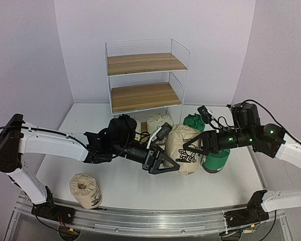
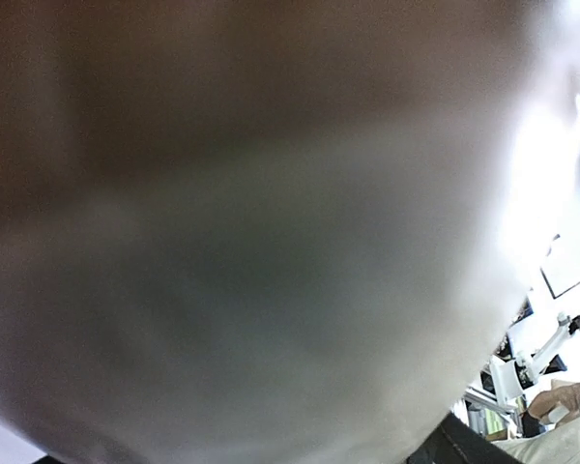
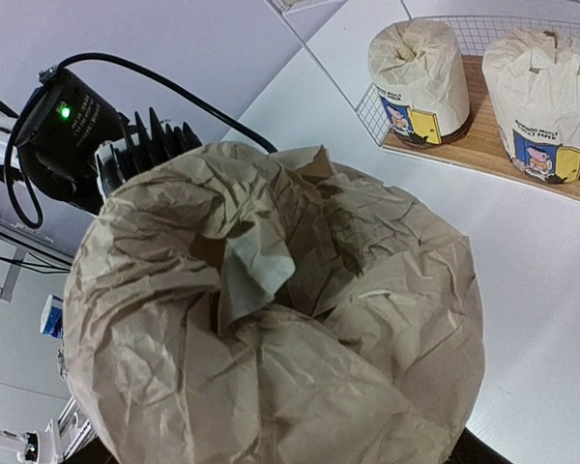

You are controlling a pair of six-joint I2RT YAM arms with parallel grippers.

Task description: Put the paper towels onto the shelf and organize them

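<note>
A beige paper towel roll (image 1: 183, 148) with black print is held up over the table's middle between both grippers. My right gripper (image 1: 190, 146) reaches in from the right with its fingers around the roll; the roll's gathered top (image 3: 271, 319) fills the right wrist view and hides the fingers. My left gripper (image 1: 166, 163) presses against the roll's left side. The left wrist view is a pale blur, so its jaws do not show. Two white rolls (image 3: 420, 82) (image 3: 546, 106) stand on the shelf's bottom board (image 3: 483, 155). The upper boards of the shelf (image 1: 145, 75) are bare.
A second beige roll (image 1: 85, 190) stands upright at the front left. One green roll (image 1: 193, 120) stands behind the held roll, another (image 1: 216, 160) just right of it under my right arm. The left arm's wrist (image 3: 77, 135) shows beyond the roll.
</note>
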